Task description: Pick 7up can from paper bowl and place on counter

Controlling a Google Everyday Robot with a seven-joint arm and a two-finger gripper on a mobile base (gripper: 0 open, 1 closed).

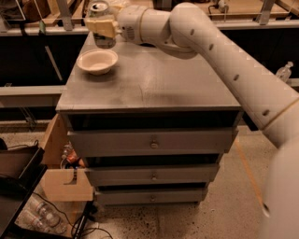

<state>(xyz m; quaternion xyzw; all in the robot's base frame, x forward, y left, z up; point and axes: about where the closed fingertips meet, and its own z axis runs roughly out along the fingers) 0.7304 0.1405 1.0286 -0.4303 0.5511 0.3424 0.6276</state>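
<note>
The 7up can (pixel 98 8) is held upright in my gripper (pixel 100 27), lifted clear above the far side of the paper bowl (pixel 97 61). Its shiny metal top shows above the cream fingers (pixel 95 24), which are shut around its body. The off-white bowl sits empty on the left rear part of the grey counter (pixel 163 79). My white arm reaches in from the right across the counter's back edge.
The grey cabinet has three drawers (pixel 152 142) below the top. A cardboard box (pixel 63 179) and cables lie on the floor at the left. A light wooden table (pixel 233 7) runs behind the counter. A plastic bottle (pixel 284 72) stands at the right.
</note>
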